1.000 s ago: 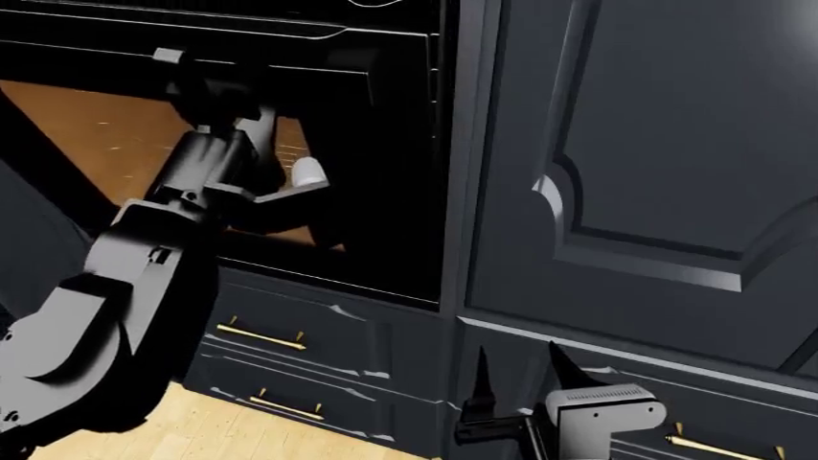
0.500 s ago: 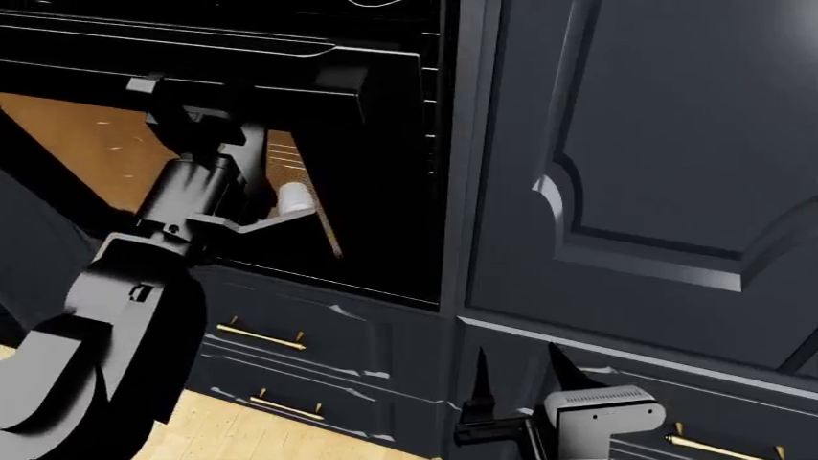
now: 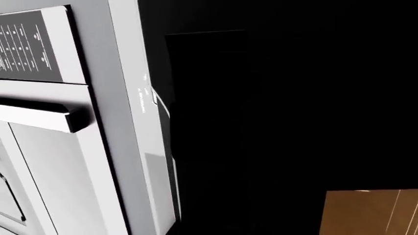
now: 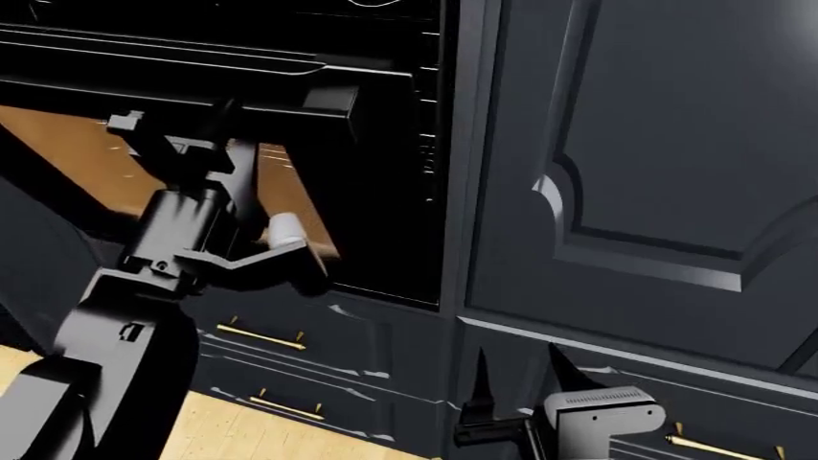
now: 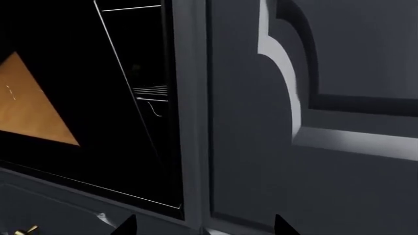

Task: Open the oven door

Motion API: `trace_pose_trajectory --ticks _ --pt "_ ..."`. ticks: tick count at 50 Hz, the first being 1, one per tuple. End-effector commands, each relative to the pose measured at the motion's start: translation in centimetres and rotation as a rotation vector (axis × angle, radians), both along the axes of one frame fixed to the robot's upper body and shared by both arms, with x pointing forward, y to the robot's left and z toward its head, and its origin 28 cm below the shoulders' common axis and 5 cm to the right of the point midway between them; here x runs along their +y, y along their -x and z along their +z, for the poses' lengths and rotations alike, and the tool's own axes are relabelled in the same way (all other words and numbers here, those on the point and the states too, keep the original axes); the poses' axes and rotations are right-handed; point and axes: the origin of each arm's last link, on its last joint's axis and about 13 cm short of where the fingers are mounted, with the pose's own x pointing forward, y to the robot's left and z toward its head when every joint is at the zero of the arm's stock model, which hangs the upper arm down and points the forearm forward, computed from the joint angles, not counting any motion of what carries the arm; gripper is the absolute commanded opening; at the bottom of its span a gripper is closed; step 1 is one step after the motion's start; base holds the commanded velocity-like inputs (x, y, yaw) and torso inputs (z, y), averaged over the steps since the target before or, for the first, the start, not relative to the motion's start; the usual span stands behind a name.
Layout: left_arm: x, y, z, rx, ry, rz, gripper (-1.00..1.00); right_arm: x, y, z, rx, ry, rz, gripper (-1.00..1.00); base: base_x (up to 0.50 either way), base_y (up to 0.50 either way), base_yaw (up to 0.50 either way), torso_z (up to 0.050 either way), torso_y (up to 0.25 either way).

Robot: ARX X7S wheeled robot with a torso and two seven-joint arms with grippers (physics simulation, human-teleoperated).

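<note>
The oven door point(image 4: 77, 163) is a glossy black panel, tilted partway out from the top, and its glass mirrors the wooden floor. My left gripper point(image 4: 192, 120) is up at the door's top edge, open at the dark handle bar point(image 4: 294, 96); its fingertips are hard to make out against the black. The left wrist view is mostly filled by the black door point(image 3: 274, 122), and no fingers show there. The right wrist view has the door point(image 5: 52, 73) and the oven cavity with a wire rack point(image 5: 151, 92). My right gripper point(image 4: 518, 369) point(image 5: 203, 227) hangs low and is open, holding nothing.
A tall navy raised-panel cabinet door point(image 4: 639, 172) stands right of the oven. Navy drawers with brass handles point(image 4: 262, 335) lie below it. Wooden floor point(image 4: 243, 431) is at the bottom left. A pale grey appliance front with a control panel point(image 3: 33, 44) sits beside the door.
The oven door has swung further out and down. My left gripper came down and left with the handle. The right arm has stayed still.
</note>
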Motion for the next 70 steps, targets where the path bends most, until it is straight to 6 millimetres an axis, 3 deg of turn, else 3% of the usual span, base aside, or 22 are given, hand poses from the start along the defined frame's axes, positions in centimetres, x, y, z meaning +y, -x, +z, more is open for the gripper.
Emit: trace_pose_trajectory --ticks 1,17,45,70 --pt "1.4 0.4 0.3 -0.104 0.007 0.072 -1.0 0.0 0.0 -0.1 0.001 0.002 -0.001 1.0 0.0 0.0 0.0 0.0 0.0" --pt "1.8 0.8 -0.6 -0.131 0.037 0.078 -1.0 0.0 0.0 -0.1 0.003 0.003 -0.001 1.0 0.0 0.0 0.0 0.0 0.0" --pt "2.2 1.9 -3.9 -0.142 0.087 0.09 -1.0 0.0 0.1 0.0 -0.002 0.005 -0.008 1.0 0.0 0.0 0.0 0.0 0.0" --pt "2.7 4.1 -3.6 -0.134 -0.011 0.112 -1.0 0.0 0.1 -0.1 -0.002 0.008 -0.007 1.0 0.0 0.0 0.0 0.0 0.0"
